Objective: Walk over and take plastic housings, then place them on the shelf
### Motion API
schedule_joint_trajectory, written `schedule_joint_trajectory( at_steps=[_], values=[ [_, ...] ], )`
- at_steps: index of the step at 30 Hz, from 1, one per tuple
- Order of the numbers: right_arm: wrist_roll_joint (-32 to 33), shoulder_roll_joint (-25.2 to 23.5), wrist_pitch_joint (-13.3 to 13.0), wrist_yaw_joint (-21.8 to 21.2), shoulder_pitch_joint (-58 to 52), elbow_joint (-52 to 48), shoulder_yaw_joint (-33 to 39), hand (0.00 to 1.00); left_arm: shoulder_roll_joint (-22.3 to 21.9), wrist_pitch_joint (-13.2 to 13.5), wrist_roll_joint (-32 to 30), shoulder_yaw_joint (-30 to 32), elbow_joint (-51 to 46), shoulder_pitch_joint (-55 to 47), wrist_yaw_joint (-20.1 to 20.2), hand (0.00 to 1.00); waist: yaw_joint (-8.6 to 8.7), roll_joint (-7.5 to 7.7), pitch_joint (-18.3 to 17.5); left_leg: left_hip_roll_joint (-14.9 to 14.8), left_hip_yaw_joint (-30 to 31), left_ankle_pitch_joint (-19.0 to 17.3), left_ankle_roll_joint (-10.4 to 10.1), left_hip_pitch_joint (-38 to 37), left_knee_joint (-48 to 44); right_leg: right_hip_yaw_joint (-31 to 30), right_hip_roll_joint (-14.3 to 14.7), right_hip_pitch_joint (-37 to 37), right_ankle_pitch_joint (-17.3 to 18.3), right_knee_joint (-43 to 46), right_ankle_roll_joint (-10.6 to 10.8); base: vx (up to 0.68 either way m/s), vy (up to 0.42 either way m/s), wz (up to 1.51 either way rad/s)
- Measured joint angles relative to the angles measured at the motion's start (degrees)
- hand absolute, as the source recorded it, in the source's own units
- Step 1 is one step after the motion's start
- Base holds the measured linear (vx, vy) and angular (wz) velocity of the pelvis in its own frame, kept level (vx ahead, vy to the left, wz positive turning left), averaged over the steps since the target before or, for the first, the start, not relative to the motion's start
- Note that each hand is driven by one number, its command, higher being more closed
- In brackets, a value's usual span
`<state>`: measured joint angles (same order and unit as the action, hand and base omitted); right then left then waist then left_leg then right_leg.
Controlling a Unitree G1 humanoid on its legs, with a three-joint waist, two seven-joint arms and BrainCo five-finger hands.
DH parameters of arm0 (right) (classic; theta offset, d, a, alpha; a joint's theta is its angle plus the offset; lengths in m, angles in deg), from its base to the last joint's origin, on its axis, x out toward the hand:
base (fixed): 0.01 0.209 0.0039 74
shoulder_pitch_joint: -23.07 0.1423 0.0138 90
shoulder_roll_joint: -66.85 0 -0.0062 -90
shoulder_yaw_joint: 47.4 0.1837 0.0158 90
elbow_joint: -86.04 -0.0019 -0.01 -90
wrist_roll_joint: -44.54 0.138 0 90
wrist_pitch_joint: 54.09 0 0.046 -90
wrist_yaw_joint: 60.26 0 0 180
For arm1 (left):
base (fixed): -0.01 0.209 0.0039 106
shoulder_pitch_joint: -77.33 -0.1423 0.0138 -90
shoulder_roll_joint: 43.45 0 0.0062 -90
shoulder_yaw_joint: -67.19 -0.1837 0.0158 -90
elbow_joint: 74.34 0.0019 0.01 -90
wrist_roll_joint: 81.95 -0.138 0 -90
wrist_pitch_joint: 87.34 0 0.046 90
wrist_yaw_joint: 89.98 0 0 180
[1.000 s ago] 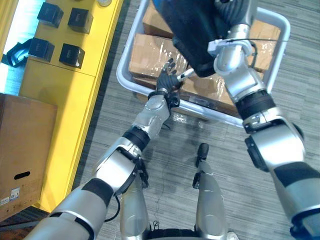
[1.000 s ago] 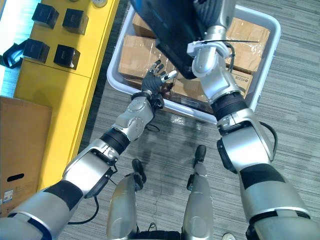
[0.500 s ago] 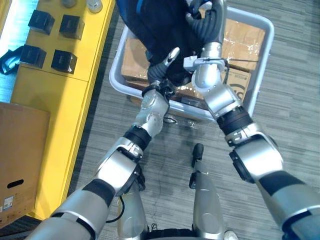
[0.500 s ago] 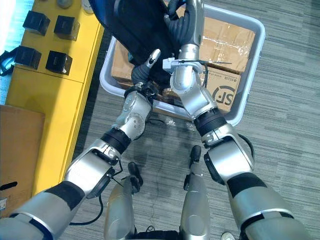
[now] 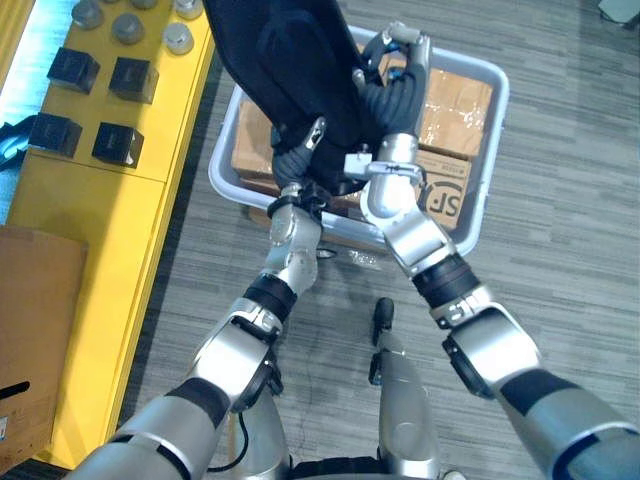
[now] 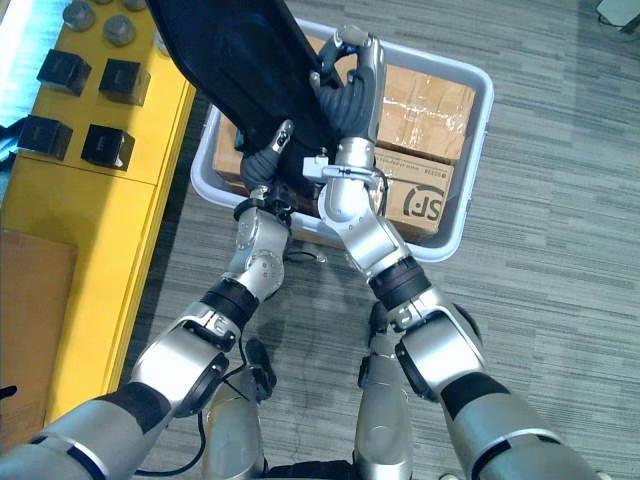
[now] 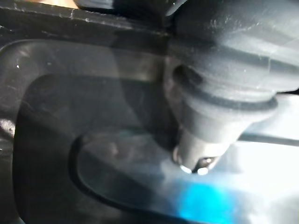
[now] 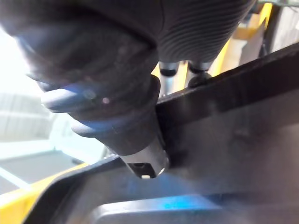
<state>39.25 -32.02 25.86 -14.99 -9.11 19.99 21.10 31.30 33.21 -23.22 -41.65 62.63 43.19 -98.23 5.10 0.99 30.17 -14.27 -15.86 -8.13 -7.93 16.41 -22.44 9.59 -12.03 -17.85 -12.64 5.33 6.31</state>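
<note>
As I judge it, the main risk is the big black plastic housing [image 5: 290, 60] twisting or slipping. It is held only at its lower end and most of its length reaches past the hands. A turn toward the shelf could lever it loose or swing its far end into something. Its lower end also hangs just over the tote and could catch on the rim.

The left hand [image 5: 296, 165], at the centre of the frame, lies against the housing's lower end. Much of it is hidden by the black plastic, but it clamps rather than merely props. The right hand [image 6: 352, 85], just beside it and a little higher, is closed on the housing's edge. Its wrist view shows the thumb [image 8: 140, 140] pressing one face and the fingers [image 8: 167, 70] on the other, pinching the wall.

Past the hands, the housing slants toward the upper left above a grey tote [image 5: 494, 150] of taped cardboard boxes [image 5: 455, 100]. The yellow shelf [image 5: 130, 200] runs down the left side, carrying small black boxes [image 5: 128, 78] and grey round parts [image 5: 127, 28].
</note>
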Motion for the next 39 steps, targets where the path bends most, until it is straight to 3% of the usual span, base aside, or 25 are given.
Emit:
schedule_joint_trajectory(
  at_steps=[2, 5, 12, 15, 18, 23, 24, 28, 36, 39],
  values=[
    [0.0, -0.1, -0.3, 0.0, -3.2, -3.9, -0.1, 1.00, 0.4, 0.6, 1.6, -0.5, -1.8, -2.5, 3.6, 1.00, 0.20, 0.41, -0.1, 0.1, -0.3, 0.2, -0.2, -2.4, 1.1, 0.0, 0.1, 1.7, 0.5, 0.0, 0.2, 0.02, 0.000, -0.04],
    [0.0, 0.0, -0.7, -0.1, -9.1, -9.5, 0.2, 1.00, 1.3, 0.6, 1.6, -2.7, -5.2, -6.6, 5.6, 1.00, 0.32, 1.07, -0.3, 0.1, -0.6, 0.6, -0.6, -5.9, 3.2, 0.3, 0.3, 4.4, 1.3, -0.1, 0.3, 0.02, 0.000, 0.00],
    [-0.1, -0.3, -2.3, -0.9, -22.3, -20.1, -0.2, 1.00, 3.2, 0.6, -3.2, -5.6, -16.2, -18.5, 6.2, 1.00, 0.27, 2.91, -2.7, 1.1, -1.8, 2.0, -1.0, -13.2, 8.7, 0.9, 0.2, 9.9, 1.9, -2.2, 0.7, 0.05, 0.010, 0.00],
    [-0.1, -1.5, -3.1, -1.9, -32.0, -23.2, -0.8, 1.00, 3.0, -0.8, -7.8, -7.3, -20.6, -27.3, 3.4, 1.00, 0.08, 2.74, -8.5, 1.5, -2.1, 2.3, -1.3, -15.0, 11.6, 1.5, 0.2, 11.7, 2.1, -4.4, 0.9, 0.11, 0.030, 0.03],
    [0.0, -2.6, -3.7, -2.9, -39.6, -24.4, -1.7, 1.00, 2.0, -3.1, -13.9, -7.3, -25.6, -36.0, -0.7, 1.00, -0.71, 1.57, -13.3, 2.0, -2.4, 2.6, -1.6, -17.7, 14.3, 2.3, 0.1, 13.7, 2.6, -5.3, 1.5, 0.13, 0.030, 0.03],
    [0.2, -2.8, -4.0, -2.9, -45.4, -24.4, -2.4, 1.00, 1.2, -7.5, -21.8, -6.9, -31.7, -43.6, -6.8, 1.00, -1.63, -0.21, -16.1, 3.0, -1.0, 3.7, -1.4, -19.8, 16.8, 4.6, -0.7, 16.1, 3.8, -5.3, 1.9, 0.06, 0.022, 0.20],
    [0.1, -2.8, -4.0, -2.8, -46.2, -24.3, -2.6, 0.00, 1.0, -8.5, -23.6, -6.9, -32.8, -45.2, -7.9, 1.00, -1.90, -0.50, -16.4, 3.2, -0.5, 3.8, -1.3, -20.4, 17.1, 5.0, -0.9, 17.0, 3.9, -5.3, 2.0, 0.02, 0.019, 0.25],
    [0.2, -2.8, -3.8, -2.6, -49.4, -21.9, -3.1, 0.00, 1.1, -11.9, -28.5, -6.5, -34.4, -48.6, -11.8, 1.00, -3.45, -0.91, -18.2, 3.4, 0.7, 4.1, -1.2, -21.4, 18.0, 6.3, -1.2, 18.6, 4.4, -5.2, 2.2, -0.01, 0.008, 0.16],
    [1.7, -2.5, -0.1, -0.1, -53.5, -16.7, -5.3, 0.00, 0.9, -12.4, -42.9, -4.2, -46.1, -50.8, -23.2, 1.00, -5.04, -0.87, -20.2, 3.4, 1.5, 4.3, -1.2, -21.7, 17.9, 7.4, -1.3, 19.8, 4.4, -5.2, 2.2, -0.02, -0.001, 0.06],
    [2.5, -2.2, 0.3, 0.1, -53.6, -16.7, -5.5, 0.00, 0.9, -14.5, -49.5, -3.5, -46.2, -50.8, -28.9, 1.00, -5.14, -0.85, -21.6, 3.4, 1.4, 4.3, -1.2, -22.1, 17.9, 7.3, -1.3, 20.0, 4.4, -5.4, 2.2, 0.00, 0.006, -0.04]
  ],
)
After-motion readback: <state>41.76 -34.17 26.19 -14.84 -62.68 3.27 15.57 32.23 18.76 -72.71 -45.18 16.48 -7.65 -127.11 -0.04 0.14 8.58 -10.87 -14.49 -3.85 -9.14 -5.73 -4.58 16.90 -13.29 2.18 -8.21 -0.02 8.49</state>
